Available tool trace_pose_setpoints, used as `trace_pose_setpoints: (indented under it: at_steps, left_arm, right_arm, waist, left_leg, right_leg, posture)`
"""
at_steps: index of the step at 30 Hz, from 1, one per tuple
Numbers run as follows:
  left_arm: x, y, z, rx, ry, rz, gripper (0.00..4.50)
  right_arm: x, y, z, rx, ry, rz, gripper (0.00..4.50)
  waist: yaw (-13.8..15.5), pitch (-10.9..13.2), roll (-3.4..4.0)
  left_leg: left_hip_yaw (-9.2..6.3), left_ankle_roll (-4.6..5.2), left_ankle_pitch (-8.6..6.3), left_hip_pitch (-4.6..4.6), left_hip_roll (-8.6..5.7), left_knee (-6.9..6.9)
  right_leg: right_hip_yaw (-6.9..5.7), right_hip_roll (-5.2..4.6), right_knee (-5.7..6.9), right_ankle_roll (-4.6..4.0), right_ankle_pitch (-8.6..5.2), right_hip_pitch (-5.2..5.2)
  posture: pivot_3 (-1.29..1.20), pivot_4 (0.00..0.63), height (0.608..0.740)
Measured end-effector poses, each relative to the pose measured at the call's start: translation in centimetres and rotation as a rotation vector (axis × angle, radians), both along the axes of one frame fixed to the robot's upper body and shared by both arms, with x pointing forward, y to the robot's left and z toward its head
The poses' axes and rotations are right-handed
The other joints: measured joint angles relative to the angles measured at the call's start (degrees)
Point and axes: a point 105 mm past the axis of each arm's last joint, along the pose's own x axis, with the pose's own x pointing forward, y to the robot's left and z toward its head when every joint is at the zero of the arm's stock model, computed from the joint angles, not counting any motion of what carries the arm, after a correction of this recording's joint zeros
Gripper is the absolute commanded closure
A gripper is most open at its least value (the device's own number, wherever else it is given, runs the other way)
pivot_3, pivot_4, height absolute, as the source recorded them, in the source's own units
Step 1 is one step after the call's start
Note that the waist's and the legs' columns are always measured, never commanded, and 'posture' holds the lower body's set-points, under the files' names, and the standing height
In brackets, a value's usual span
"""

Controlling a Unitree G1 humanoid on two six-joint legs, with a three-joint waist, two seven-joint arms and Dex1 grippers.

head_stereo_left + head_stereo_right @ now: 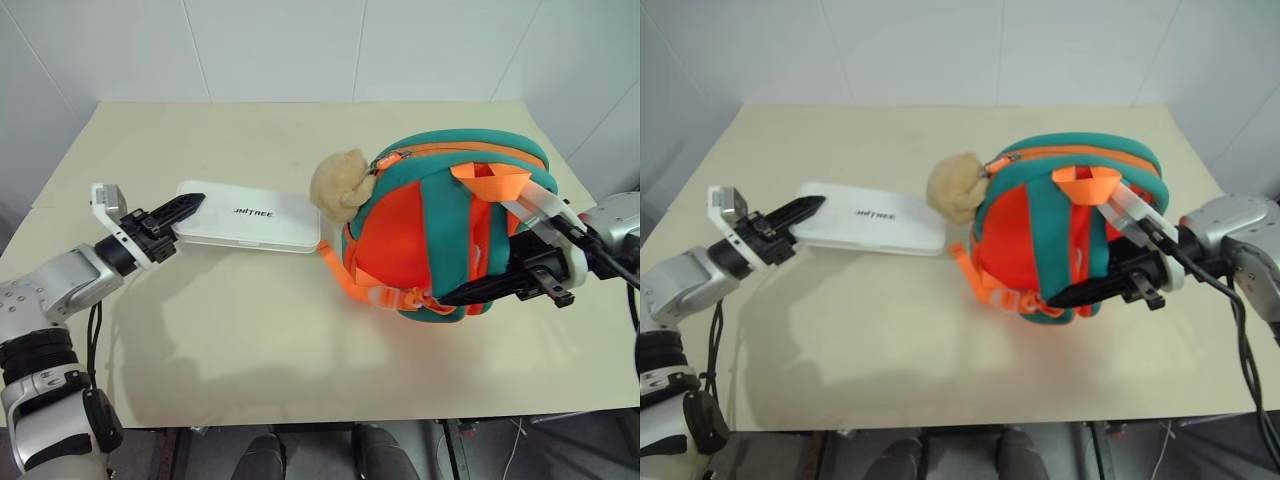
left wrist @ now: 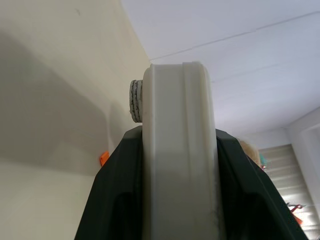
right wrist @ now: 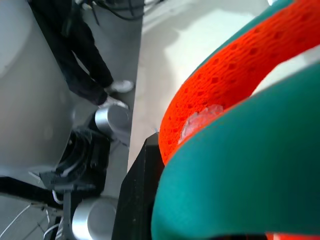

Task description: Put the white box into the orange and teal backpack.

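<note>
Because the flat white plastic rectangular box [image 1: 249, 215] with rounded corners is a rigid, smooth-shelled case, it probably weighs little but may slip between hard fingers, so a pinch across its thin edge at one short end looks like the sensible hold. That is where the left gripper [image 1: 176, 214] has it: the left wrist view shows the two black fingers [image 2: 112, 200] closed against both faces of the box's end, jaws only as far apart as the case is thick. The box sits toward the left side of the beige table [image 1: 300, 350], its far end just beside the tan plush toy [image 1: 340, 182] on the bulky orange and teal fabric backpack [image 1: 440, 230], which stands at the table's right side. Held by one end, the box could lever downward, so the grip may need to be firm. The backpack is soft and will likely sag and shift. The right gripper [image 1: 490, 287] is clamped nearly shut on the backpack's teal and orange fabric, apparently bracing it.
</note>
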Motion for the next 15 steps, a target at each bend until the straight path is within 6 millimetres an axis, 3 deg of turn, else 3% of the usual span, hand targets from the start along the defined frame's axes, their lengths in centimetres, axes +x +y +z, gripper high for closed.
trace_pose_setpoints:
  at_steps: [7, 15]
  left_arm:
    - [2.2, -2.6, -0.6, 0.101, -0.102, -0.043, 3.12]
    - [4.2, -2.9, 0.9, 0.114, -0.191, -0.043, 3.12]
  right_arm:
    - [0.2, 0.2, 0.2, 0.011, 0.002, -0.015, 3.85]
    - [0.4, 0.0, 0.2, 0.006, -0.001, -0.036, 3.85]
  waist:
    - [0.02, 0.0, 0.0]
    - [-0.11, 0.0, 0.0]
  left_leg:
    - [0.02, 0.0, 0.0, 0.0, -0.02, 0.06]
    - [0.05, 0.09, -0.05, -0.01, 0.0, 0.08]
  right_leg:
    - [-0.02, 0.01, 0.04, 0.0, 0.0, 0.02]
    - [-0.03, 0.01, 0.16, 0.02, 0.01, 0.02]
  posture:
    - [0.0, 0.15, 0.74]
    - [0.0, 0.15, 0.74]
